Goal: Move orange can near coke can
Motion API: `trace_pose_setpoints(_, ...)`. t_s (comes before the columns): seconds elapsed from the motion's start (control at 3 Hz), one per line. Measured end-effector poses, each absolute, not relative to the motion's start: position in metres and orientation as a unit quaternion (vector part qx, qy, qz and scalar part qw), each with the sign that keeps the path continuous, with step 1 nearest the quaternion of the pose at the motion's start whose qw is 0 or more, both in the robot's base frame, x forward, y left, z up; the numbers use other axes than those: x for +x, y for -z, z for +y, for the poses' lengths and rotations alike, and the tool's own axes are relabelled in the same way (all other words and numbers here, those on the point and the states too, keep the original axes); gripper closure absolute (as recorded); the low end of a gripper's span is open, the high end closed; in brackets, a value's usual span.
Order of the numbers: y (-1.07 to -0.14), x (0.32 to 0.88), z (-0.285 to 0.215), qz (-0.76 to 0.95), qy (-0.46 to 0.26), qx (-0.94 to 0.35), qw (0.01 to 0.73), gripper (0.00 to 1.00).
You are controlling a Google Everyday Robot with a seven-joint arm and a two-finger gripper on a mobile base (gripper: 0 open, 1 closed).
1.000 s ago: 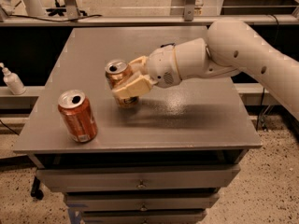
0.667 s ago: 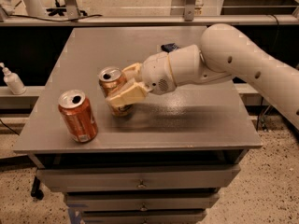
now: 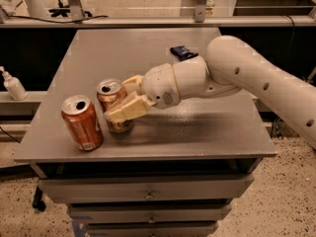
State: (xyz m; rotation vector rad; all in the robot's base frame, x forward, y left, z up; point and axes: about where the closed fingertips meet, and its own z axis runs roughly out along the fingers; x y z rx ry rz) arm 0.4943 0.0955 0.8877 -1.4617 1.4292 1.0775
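- I see the gripper (image 3: 117,100) low over the table (image 3: 197,127), its fingers (image 3: 126,111) clamped on the orange can (image 3: 109,89), one on each side.
- The orange can stands upright between the fingers. I cannot tell whether its base touches the table.
- The coke can (image 3: 83,125) stands just past the fingertips, close beside the orange can, perhaps touching it.
- I judge the carry nearly done. What is left is setting down, letting go and backing out without knocking either can.
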Motion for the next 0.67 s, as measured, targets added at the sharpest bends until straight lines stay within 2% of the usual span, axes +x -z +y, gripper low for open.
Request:
trace_pose_setpoints(0.33, -0.887, 0.4869, 0.0968, 0.561, -0.442, -0.575, 0.399, 1.0)
trace_pose_setpoints(0.67, -0.8838, 0.4819, 0.0979, 0.55, -0.449, -0.581, 0.398, 0.82)
